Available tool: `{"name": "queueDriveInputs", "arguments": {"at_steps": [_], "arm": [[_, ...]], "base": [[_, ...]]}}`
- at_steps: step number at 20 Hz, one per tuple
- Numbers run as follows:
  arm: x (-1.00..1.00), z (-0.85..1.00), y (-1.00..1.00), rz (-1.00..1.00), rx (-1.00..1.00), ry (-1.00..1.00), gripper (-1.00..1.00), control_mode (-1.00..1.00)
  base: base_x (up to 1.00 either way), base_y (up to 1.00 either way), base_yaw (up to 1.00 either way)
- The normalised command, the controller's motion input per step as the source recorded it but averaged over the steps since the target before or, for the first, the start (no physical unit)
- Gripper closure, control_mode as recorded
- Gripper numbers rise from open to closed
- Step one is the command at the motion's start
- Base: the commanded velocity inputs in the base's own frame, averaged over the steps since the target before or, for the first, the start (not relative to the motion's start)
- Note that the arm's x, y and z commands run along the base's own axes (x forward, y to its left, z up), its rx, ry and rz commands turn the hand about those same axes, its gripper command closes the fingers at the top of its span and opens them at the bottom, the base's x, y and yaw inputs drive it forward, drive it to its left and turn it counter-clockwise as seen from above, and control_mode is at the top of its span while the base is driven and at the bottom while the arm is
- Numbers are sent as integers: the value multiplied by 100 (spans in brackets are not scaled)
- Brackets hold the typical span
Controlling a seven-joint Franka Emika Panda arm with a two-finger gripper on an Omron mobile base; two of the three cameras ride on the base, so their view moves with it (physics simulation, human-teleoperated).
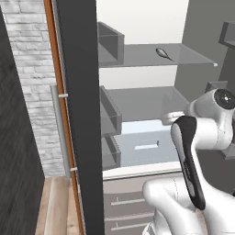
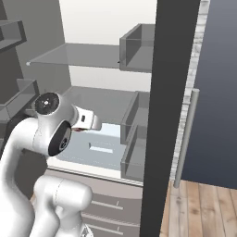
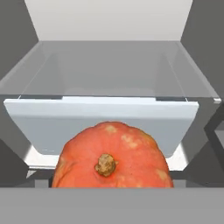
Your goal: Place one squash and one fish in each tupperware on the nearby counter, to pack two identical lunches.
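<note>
An orange-red squash [image 3: 111, 155] with a brown stem scar sits right up against the hand camera and hides the fingertips. My gripper [image 2: 79, 131] reaches into the open fridge at middle-shelf height and is shut on this squash; a red sliver of the squash [image 2: 77, 132] shows under the hand. A dark grey fish [image 1: 164, 53] with a tail fin lies on the upper glass shelf, above and behind the hand. The second squash, the yellow-green fish, the tupperware and the counter are out of view.
The dark fridge doors stand open on both sides, with long grey handles [image 1: 62, 133] and grey door bins [image 2: 136, 48]. A pale blue drawer [image 3: 100, 120] sits below the gripper. Grey cabinet drawers [image 1: 126, 206] lie under the fridge.
</note>
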Motion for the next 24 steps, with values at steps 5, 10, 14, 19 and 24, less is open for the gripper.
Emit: {"name": "queueDriveInputs", "arguments": {"at_steps": [5, 10, 14, 19, 24], "arm": [[-100, 37, 19, 6, -5, 3, 100, -100], [-74, 41, 16, 1, -7, 6, 100, -100], [0, 0, 0, 0, 0, 0, 100, 100], [0, 0, 0, 0, 0, 0, 100, 100], [0, 0, 0, 0, 0, 0, 100, 100]], "base": [[0, 0, 0], [0, 0, 0], [-73, -4, 0], [-96, -11, 0], [-89, -6, 0]]}}
